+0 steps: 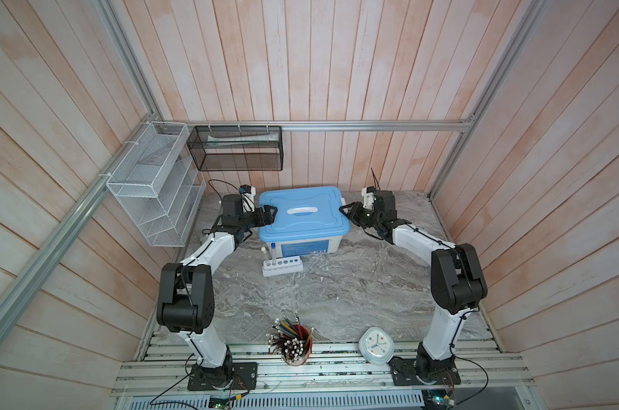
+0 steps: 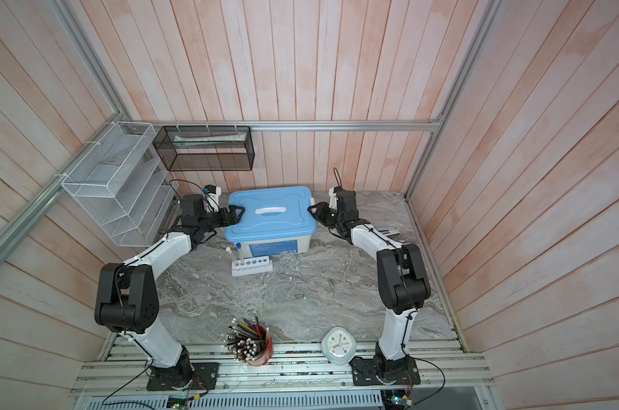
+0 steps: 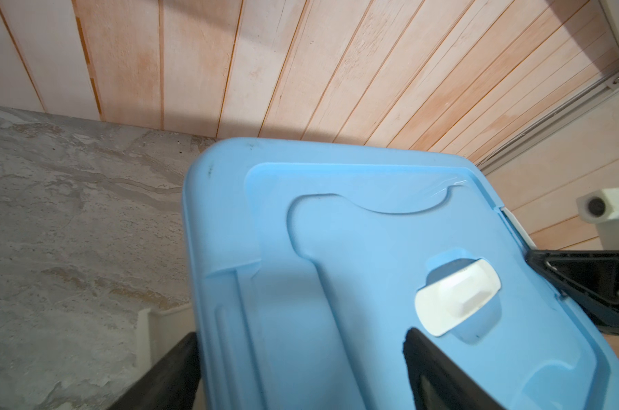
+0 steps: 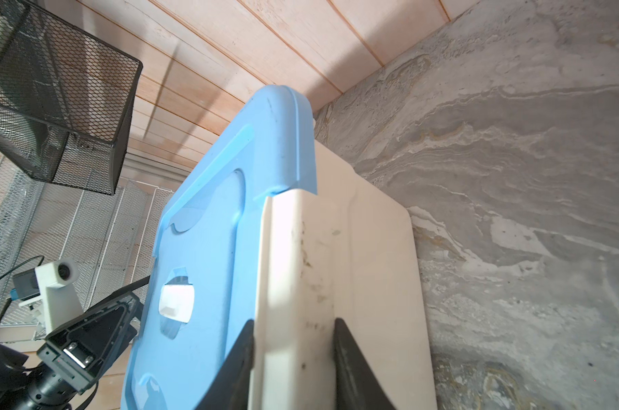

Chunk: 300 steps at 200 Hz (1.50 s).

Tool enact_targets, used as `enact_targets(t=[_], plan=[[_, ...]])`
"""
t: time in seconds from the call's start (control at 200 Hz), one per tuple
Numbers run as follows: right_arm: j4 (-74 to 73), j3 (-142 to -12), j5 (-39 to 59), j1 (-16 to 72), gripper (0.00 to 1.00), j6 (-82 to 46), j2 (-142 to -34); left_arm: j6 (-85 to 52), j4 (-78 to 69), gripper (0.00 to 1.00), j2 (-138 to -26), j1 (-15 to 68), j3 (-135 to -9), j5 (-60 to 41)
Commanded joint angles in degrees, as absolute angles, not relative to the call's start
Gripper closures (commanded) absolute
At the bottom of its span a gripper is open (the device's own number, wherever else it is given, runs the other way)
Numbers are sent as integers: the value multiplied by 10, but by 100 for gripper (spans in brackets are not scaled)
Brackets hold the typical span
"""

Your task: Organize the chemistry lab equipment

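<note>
A white storage box (image 1: 334, 244) with a blue lid (image 1: 300, 227) stands at the back of the table in both top views. My left gripper (image 3: 300, 372) is open and straddles the lid's (image 3: 336, 248) left edge, one finger on top and one below the rim. My right gripper (image 4: 293, 358) is shut on the white side latch (image 4: 293, 266) at the box's right end. In front of the box stands the white six-hole rack (image 1: 283, 268) with a blue-capped tube (image 1: 273, 248) and a white-capped tube (image 1: 264, 253) upright in its left holes.
A red cup of pencils (image 1: 295, 342) and a white rounded clock (image 1: 376, 345) stand at the table's front edge. A white wire shelf (image 1: 152, 184) and a black mesh basket (image 1: 237, 149) hang on the back-left walls.
</note>
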<state>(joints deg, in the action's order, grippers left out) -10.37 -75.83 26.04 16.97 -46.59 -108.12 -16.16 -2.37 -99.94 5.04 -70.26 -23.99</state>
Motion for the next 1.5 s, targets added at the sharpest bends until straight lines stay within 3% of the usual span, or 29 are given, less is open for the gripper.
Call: enact_targets(t=[0.0, 0.48, 1.175, 1.495], plan=[[-68, -738, 217, 159, 68, -467, -1075, -160, -26, 10, -1018, 68, -732, -260], [-68, -685, 206, 122, 68, -461, -1030, -147, 3, 10, -1077, 130, -821, -253], [-34, -614, 182, 62, 68, -422, -944, -160, 4, 10, -1115, 209, -848, -238], [-17, -627, 168, 61, 68, -406, -951, -88, 75, 10, -1074, 214, -878, -164]])
